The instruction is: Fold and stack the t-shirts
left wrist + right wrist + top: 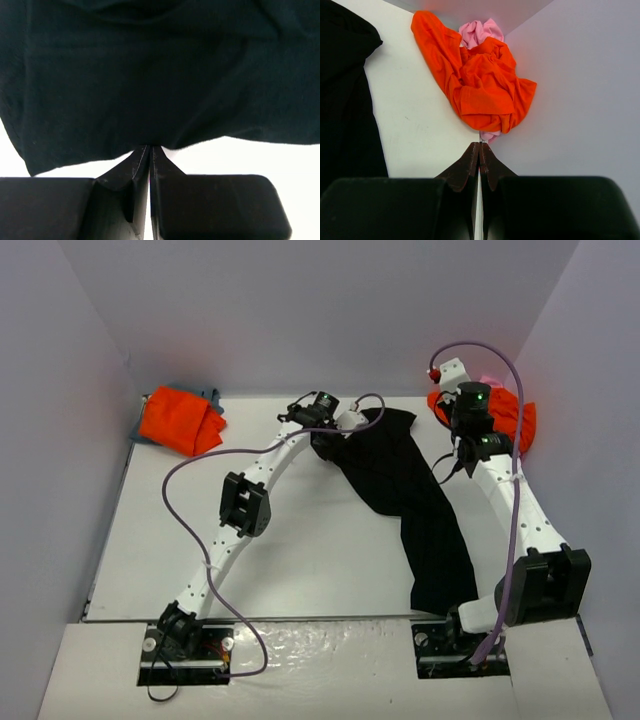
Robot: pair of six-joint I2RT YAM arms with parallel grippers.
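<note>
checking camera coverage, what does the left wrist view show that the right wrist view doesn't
Only the left wrist view: the left pincer closed at the hem of the black cloth t-shirt. The folds pucker toward its tips, so it seems to be pinching the cloth.

Only the right wrist view: the right pincer closed on nothing, and the crumpled bright orange cloth t-shirt with a pink cloth t-shirt poking out behind it, in the corner by the pale grey wall.

Both: the black t-shirt and the white tabletop.

Open table (330,560) left of black t-shirt (420,510) (orange t-shirt (182,420) fills far-left corner).
</note>
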